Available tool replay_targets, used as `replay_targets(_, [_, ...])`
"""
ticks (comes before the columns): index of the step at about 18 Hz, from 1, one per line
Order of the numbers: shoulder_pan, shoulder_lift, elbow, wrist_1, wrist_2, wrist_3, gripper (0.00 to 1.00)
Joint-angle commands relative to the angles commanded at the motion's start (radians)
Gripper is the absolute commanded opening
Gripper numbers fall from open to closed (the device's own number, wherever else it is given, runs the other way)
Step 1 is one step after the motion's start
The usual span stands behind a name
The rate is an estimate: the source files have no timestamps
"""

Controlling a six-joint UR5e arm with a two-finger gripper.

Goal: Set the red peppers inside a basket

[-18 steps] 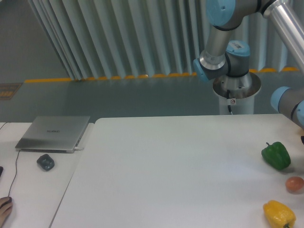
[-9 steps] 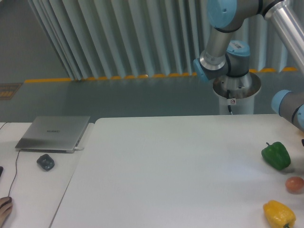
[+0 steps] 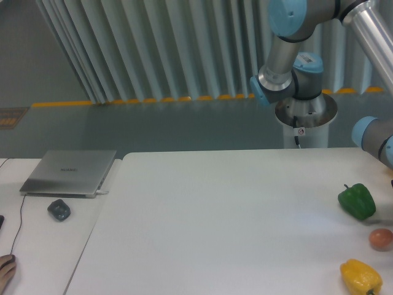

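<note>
No red pepper and no basket show in this view. At the table's right edge lie a green pepper (image 3: 357, 201), a small reddish-orange round fruit (image 3: 381, 238) and a yellow pepper (image 3: 361, 276). The arm's joints show at the top right (image 3: 288, 55) and a wrist joint sits at the right edge (image 3: 374, 136). The gripper itself is outside the frame to the right.
A white table (image 3: 209, 215) fills the middle. On the left desk lie a closed grey laptop (image 3: 69, 173) and a dark mouse (image 3: 59, 209). A person's fingertips (image 3: 5, 268) show at the bottom left corner. The robot's base pedestal (image 3: 305, 117) stands behind the table.
The wrist joint at the right edge has shifted slightly right, further out of the frame. Nothing on the table has moved.
</note>
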Motion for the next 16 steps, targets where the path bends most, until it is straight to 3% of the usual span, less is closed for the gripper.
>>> replay_targets(3, [-0.008, 0.043, -0.005, -0.017, -0.021, -0.031, 0.31])
replay_targets(10, [-0.006, 0.187, -0.006, -0.216, -0.048, -0.055, 0.31])
replay_targets(13, [0.041, 0.248, -0.003, -0.293, -0.051, -0.026, 0.32])
replay_targets(16, [0.133, 0.285, 0.0, -0.325, -0.063, 0.13, 0.33])
